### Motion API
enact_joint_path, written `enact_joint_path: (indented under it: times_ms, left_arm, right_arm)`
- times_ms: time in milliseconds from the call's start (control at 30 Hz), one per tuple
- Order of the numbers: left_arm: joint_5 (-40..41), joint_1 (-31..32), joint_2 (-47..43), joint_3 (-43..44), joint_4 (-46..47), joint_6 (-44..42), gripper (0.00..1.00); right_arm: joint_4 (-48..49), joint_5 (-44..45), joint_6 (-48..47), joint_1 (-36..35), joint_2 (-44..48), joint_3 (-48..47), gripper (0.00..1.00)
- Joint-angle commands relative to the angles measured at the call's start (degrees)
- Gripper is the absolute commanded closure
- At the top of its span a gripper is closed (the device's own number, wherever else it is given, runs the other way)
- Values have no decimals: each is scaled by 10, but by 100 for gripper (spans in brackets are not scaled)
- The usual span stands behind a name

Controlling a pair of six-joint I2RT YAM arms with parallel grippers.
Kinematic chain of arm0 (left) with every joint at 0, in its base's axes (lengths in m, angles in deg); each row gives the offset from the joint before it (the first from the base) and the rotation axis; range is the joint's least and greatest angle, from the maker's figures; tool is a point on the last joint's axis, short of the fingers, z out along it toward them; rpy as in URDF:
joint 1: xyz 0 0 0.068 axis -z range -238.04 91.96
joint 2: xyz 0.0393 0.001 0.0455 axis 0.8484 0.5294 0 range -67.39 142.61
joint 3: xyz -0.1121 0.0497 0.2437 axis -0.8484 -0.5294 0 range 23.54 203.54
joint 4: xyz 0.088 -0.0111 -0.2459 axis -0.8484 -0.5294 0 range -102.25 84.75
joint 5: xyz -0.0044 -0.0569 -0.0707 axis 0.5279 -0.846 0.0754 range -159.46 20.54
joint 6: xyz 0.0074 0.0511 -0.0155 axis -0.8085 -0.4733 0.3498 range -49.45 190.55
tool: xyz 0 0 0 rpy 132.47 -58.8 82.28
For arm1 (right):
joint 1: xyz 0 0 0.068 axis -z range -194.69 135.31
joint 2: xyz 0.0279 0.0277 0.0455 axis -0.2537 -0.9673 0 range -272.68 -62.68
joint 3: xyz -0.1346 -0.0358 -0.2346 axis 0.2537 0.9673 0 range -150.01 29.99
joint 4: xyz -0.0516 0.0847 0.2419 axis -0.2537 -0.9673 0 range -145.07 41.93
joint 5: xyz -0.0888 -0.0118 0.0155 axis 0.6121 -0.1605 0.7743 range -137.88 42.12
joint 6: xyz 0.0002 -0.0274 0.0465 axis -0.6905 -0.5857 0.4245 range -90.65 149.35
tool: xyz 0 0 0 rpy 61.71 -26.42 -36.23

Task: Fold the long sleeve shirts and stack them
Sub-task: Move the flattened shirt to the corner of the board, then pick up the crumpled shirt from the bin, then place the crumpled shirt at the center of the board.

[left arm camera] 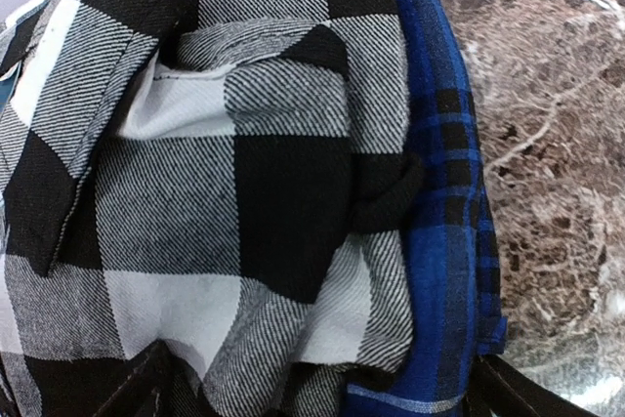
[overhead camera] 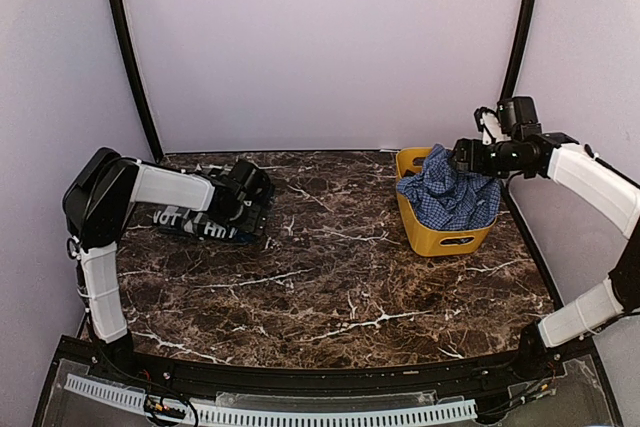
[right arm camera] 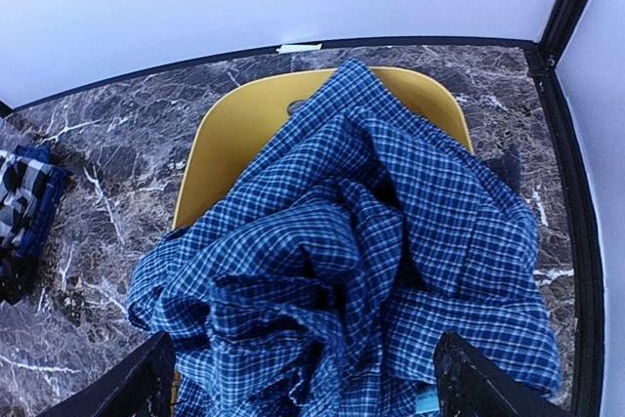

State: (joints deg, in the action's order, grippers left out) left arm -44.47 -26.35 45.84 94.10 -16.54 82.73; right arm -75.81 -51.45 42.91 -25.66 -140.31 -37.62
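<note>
From my seat, the left gripper (left arm camera: 327, 388) sits low over the plaid shirt (overhead camera: 200, 224), fingers spread wide with the cloth between them and nothing pinched. That shirt lies folded on top of a stack on the table (overhead camera: 350, 277), well apart from the yellow bin (overhead camera: 430, 237), across the marble on the left arm's side. A separate blue plaid shirt, folded beneath it, shows along the edge that faces the bin. I judge the arm is moving there either to press the stack flat or to pick a fresh edge.

The right gripper (right arm camera: 308, 378) hangs just above the bin, fingers apart and empty. The blue check shirt (right arm camera: 361, 271) is heaped inside the bin and spills over its rim on several sides, so it has not been laid out yet. Coming at the heap on a slant makes sense to me: the crumpled top offers an easy ridge to take, clear of the plastic wall. The folding of this one has yet to start, but the stack is already begun.
</note>
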Motion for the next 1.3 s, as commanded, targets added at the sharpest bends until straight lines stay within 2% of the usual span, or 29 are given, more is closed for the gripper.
enact_joint_path:
  times_ms: [0,233,400,433,533,600,667,700,800,967,1133,1267]
  left_arm:
    - [41,-39,18,8,8,-21,4]
    - [13,-80,10,0,20,-33,2]
    - [-156,-80,-29,-8,58,-21,1]
    - [-175,-80,-49,-13,67,-12,1]
    - [-241,-80,-104,-44,116,6,1]
    - [-276,-79,-156,-73,148,17,1]
    - [-304,-79,-216,-108,188,31,1]
    - [-323,-78,-255,-120,217,43,1]
    - [-354,-75,-321,-171,260,61,1]
    - [-387,-61,-401,-215,303,70,1]
    - [-418,-30,-442,-235,337,57,1]
    - [-429,-11,-470,-266,361,51,1]
  right_arm:
    - [-13,15,-8,-23,6,-1,11]
    - [-29,67,-10,-36,-19,10,10]
    - [-15,83,-22,-36,-89,9,12]
    - [-20,78,-28,-36,-108,-2,17]
    - [-29,32,-44,-36,-127,-41,52]
    - [-18,-13,-47,-38,-95,-62,70]
    - [-21,-37,-48,-49,-58,-99,96]
    - [-27,-39,-50,-61,-40,-125,100]
    - [-48,-54,-51,-112,-9,-218,100]
    - [-16,-170,-11,-178,0,-326,100]
    - [14,-282,10,-250,-35,-352,100]
    - [28,-282,20,-268,-62,-320,99]
